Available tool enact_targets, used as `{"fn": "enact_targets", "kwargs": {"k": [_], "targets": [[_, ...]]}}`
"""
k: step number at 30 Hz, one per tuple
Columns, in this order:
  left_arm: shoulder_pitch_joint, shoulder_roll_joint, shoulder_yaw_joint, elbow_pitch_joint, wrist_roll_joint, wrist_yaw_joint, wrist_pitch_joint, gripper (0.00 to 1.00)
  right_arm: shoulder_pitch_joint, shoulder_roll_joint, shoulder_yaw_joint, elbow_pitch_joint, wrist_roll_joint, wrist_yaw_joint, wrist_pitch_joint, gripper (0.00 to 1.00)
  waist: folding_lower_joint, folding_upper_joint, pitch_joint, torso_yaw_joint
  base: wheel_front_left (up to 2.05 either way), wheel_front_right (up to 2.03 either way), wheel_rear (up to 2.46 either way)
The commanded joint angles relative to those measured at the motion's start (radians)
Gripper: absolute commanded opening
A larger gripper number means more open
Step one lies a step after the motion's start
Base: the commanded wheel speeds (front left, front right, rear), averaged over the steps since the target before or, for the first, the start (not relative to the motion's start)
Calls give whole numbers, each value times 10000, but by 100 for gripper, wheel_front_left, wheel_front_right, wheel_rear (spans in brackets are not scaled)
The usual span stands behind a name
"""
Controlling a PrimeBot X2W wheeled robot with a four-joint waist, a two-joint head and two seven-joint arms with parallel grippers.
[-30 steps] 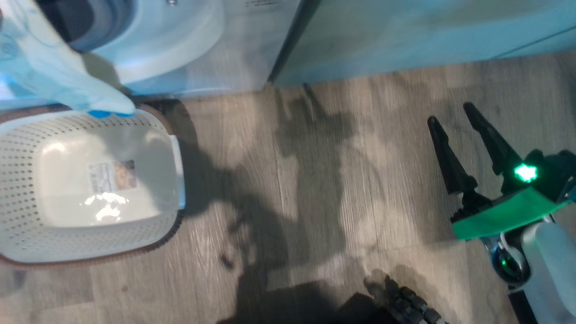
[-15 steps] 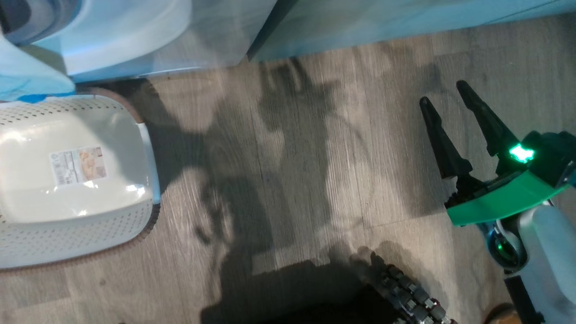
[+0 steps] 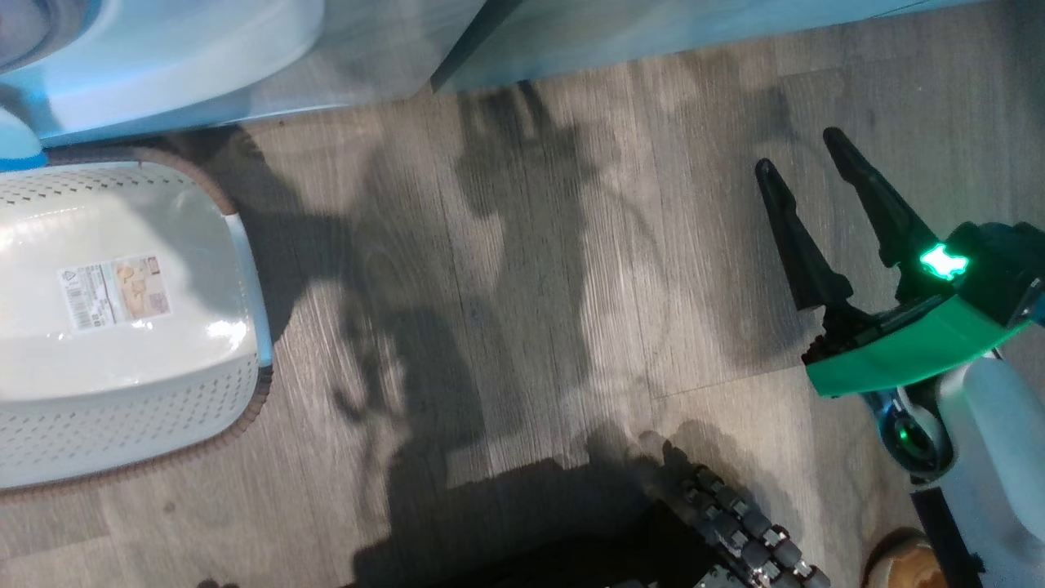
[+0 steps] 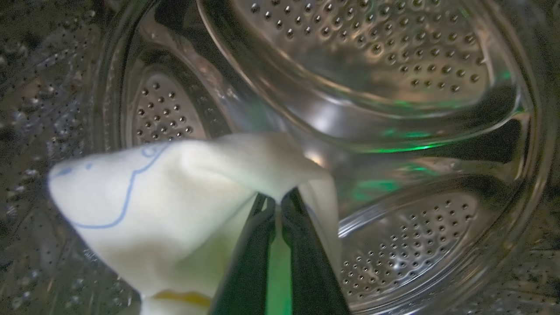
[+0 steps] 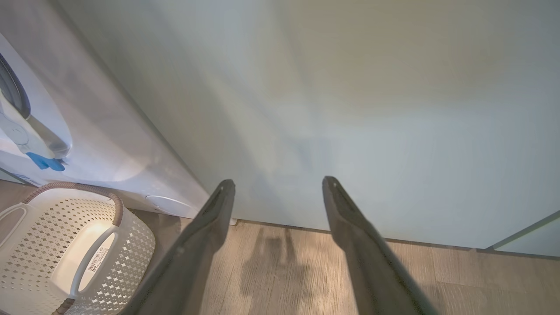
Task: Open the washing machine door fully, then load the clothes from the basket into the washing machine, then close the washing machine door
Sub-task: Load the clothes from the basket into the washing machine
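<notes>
In the left wrist view my left gripper [image 4: 276, 205] is shut on a pale yellow garment [image 4: 166, 205] with a blue outline print. It holds the garment inside the washing machine's perforated steel drum [image 4: 393, 57]. A corner of the clothes [image 3: 16, 143] shows at the head view's left edge, above the basket [image 3: 122, 416]. The cream basket holds nothing over its labelled floor. It stands before the white washing machine [image 3: 204, 49]. My right gripper [image 3: 804, 155] hangs open over the floor at the right, holding nothing. The washing machine door is out of view.
Pale green cabinets [image 3: 653, 24] stand right of the washer, and my right gripper [image 5: 278, 183] faces a cabinet panel [image 5: 350, 109]. The basket [image 5: 131, 245] sits at that view's lower left. My dark base [image 3: 718, 539] and a brown rounded thing [image 3: 898, 563] lie at the bottom.
The head camera has swung, so basket and washer slid left and up. The hanging garment has gone almost out of that view to the left. The right gripper stays open.
</notes>
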Motion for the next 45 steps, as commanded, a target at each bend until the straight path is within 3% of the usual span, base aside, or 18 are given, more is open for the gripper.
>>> {"fn": "enact_targets", "kwargs": {"k": [1, 8, 9, 10, 12, 13, 14, 22, 29, 37, 45], "targets": [[146, 262, 243, -668, -9, -13, -48, 0, 124, -44, 63, -248, 74, 2, -65, 100, 0, 0, 7, 26, 0, 0, 0], [726, 84, 39, -670, -394, -13, -48, 0, 121, -48, 5, -238, 50, 2, -65, 100, 0, 0, -54, 138, 0, 0, 0], [863, 95, -150, -519, -428, -13, -48, 7, 130, -48, 1, -231, 45, 2, -65, 100, 0, 0, -86, 157, 0, 0, 0], [971, 123, -316, -362, -443, -13, -48, 25, 141, -49, 0, -224, 42, 2, -65, 100, 0, 0, -116, 173, 0, 0, 0], [1133, 95, -605, 93, -645, -13, -48, 45, 171, -54, -10, -201, 38, 2, -65, 100, 0, 0, -210, 211, 0, 0, 0], [1180, 126, -820, 243, -664, -13, -48, 80, 189, -58, -20, -191, 37, 2, -65, 100, 0, 0, -256, 232, 0, 0, 0], [1230, 163, -1032, 361, -656, -13, -48, 100, 206, -62, -26, -182, 35, 2, -65, 100, 0, 0, -304, 251, 0, 0, 0], [2027, 9, -2520, 1628, -969, -13, -49, 100, 559, -116, -106, -62, 8, 2, -65, 100, 0, 0, -1161, 497, 0, 0, 0], [3202, -236, -2899, 1722, -1124, -13, -49, 100, 1079, -182, -280, 34, -10, 2, -65, 100, 0, 0, -2146, 762, 0, 0, 0], [5165, -535, -2491, 1146, -1009, -10, -49, 100, 1702, -244, -417, 108, -25, 2, -65, 100, 0, 0, -3307, 986, 0, 0, 0], [7815, -1211, -1539, -368, -503, 225, -49, 100, 2278, -292, -496, 196, -23, 2, -65, 100, 0, 0, -4297, 1230, 0, 0, 0]]}}
